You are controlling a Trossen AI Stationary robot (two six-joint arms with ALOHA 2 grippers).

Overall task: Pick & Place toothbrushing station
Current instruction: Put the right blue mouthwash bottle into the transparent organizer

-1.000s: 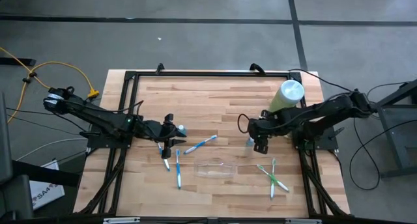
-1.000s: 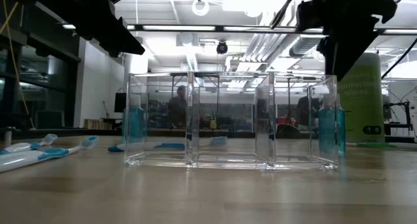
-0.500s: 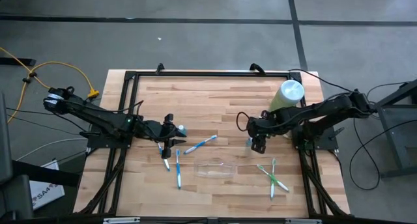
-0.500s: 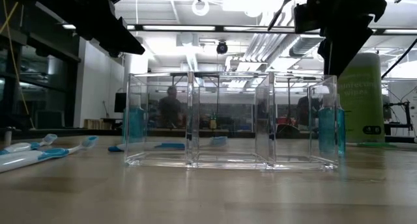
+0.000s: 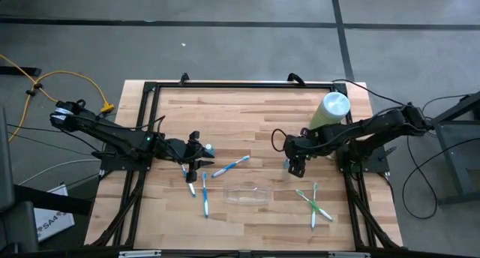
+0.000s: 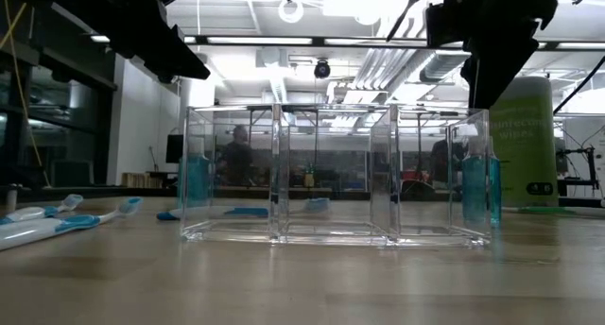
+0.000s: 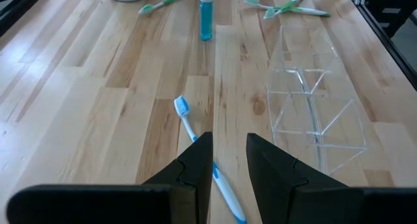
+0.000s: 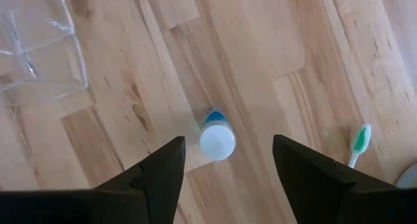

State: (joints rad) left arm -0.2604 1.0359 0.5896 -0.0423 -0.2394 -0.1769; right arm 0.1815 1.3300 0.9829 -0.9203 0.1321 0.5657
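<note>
The clear tray [image 5: 247,193] stands empty on the table's near middle; it also shows in the low view [image 6: 331,235] and the left wrist view [image 7: 313,107]. A teal bottle with a white cap [image 8: 217,140] stands upright on the table right of the middle [image 5: 286,165]. My right gripper [image 5: 295,165] hangs above it, pointing down, open [image 8: 228,175], one finger on each side and clear of it. My left gripper [image 5: 202,159] is a little open [image 7: 229,172] over a blue toothbrush [image 7: 195,136], touching nothing. A second teal bottle [image 5: 210,148] stands beside it.
Two more blue toothbrushes [image 5: 204,195] lie near the left gripper. Green toothbrushes [image 5: 313,204] lie crossed at the near right. A tall pale-green cylinder with a white top [image 5: 334,108] stands at the far right. A person shows in the room beyond [image 6: 236,155].
My right gripper has shifted a little toward the table's left above the teal bottle, staying open. The bottle and tray have not moved.
</note>
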